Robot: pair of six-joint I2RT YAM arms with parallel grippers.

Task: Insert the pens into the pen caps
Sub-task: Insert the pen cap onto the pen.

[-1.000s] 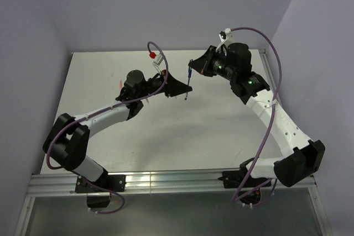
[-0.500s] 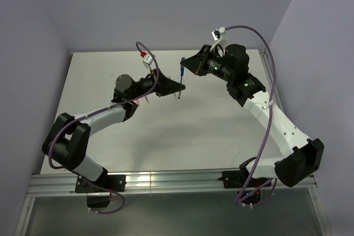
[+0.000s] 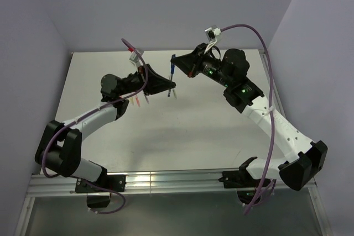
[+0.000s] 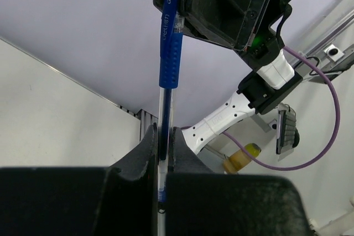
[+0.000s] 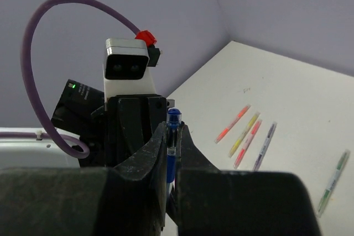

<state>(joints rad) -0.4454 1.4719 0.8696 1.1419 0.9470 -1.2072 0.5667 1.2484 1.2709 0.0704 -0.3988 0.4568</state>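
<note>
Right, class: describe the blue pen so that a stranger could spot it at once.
Above the far middle of the white table, the left end effector and right end effector meet. The blue pen is pinched by both, in the air; the other pens lie flat on the table.

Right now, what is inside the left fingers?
A clear tube under the grip of the blue pen, pinched by the left fingers. The fingers cover its sides; cap or barrel, unclear.

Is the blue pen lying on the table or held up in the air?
Up in the air. The left pincer pinches the blue pen at its clear end, the right pincer at the other end.
</note>
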